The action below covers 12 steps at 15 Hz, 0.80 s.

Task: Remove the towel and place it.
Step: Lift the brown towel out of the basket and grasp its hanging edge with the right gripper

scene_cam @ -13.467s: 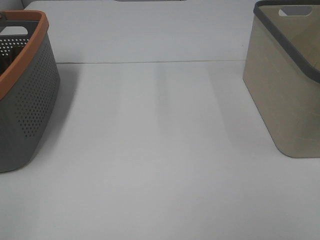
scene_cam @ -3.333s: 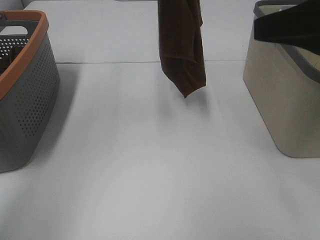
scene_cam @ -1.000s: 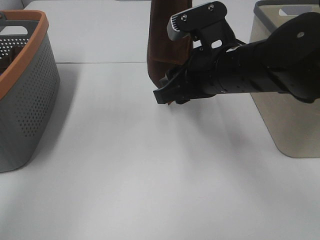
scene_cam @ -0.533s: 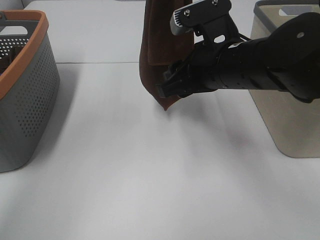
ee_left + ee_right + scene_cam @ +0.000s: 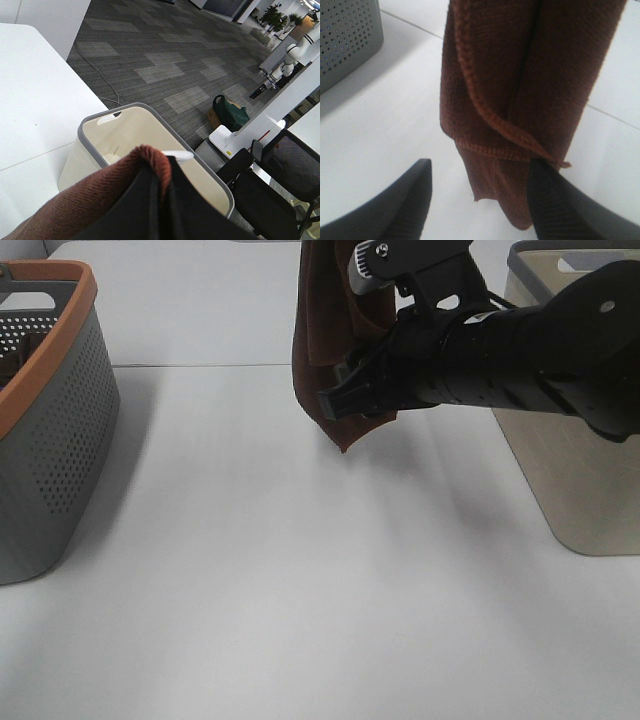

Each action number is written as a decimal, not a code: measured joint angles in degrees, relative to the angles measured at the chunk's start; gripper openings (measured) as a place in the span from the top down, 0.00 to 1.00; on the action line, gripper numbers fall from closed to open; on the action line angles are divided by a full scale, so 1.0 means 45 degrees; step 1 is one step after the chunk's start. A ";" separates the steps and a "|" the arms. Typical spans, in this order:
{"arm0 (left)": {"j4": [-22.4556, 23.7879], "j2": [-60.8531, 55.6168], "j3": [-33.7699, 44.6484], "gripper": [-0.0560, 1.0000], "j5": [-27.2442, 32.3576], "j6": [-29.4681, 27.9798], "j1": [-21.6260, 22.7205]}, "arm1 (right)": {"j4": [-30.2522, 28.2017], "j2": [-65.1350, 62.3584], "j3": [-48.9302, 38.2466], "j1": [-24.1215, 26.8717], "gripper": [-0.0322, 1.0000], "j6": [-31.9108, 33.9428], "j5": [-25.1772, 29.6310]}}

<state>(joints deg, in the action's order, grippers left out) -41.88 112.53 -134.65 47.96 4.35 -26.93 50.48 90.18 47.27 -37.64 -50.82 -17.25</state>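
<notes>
Dangling at twelve o'clock above the desk (image 5: 300, 590), the towel (image 5: 325, 360) hung lifted free, pinched in the clamped left gripper (image 5: 165, 175), while the right gripper (image 5: 481, 175) gripped its lower end, partly closed, with placing not yet done.

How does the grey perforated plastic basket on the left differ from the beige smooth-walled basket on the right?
The grey perforated plastic basket has walls dotted with small holes; the beige smooth-walled basket has solid walls. The grey one carries an orange rim; the beige one a dark grey rim. Both stand upright and open-topped on the white table, at opposite sides.
</notes>
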 joint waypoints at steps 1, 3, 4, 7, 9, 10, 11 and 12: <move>0.0000 0.0000 0.0000 0.95 0.0000 0.0000 0.0000 | -0.0216 -0.0140 0.0000 0.0000 0.43 0.0013 -0.0051; -0.0013 0.0000 0.0000 0.95 0.0000 0.0013 0.0000 | -0.0598 -0.0280 0.0000 0.0000 0.43 0.0127 0.0127; -0.0064 0.0000 0.0000 0.95 0.0000 0.0013 0.0000 | -0.0840 -0.0280 0.0000 -0.0051 0.43 0.0420 0.0420; -0.0242 0.0000 0.0000 0.95 0.0000 0.0013 0.0000 | -0.2139 -0.0280 0.0000 -0.0726 0.43 0.0764 0.0522; -0.0344 0.0000 0.0000 0.95 0.0000 0.0013 0.0000 | -0.2890 -0.0280 0.0000 -0.1197 0.43 0.0764 0.0509; -0.0344 0.0000 0.0000 0.95 0.0000 0.0013 0.0000 | -0.3005 -0.0280 0.0000 -0.1248 0.43 0.0764 0.0522; -0.0344 0.0000 0.0000 0.95 0.0000 0.0013 0.0000 | -0.3081 -0.0229 0.0000 -0.1248 0.43 0.0764 0.0522; -0.0357 0.0000 0.0000 0.95 0.0000 0.0013 0.0000 | -0.3107 -0.0127 0.0000 -0.1248 0.43 0.0764 0.0560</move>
<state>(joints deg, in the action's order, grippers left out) -43.49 112.53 -134.65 47.96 4.41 -26.93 36.50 89.61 47.27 -43.26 -47.38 -14.73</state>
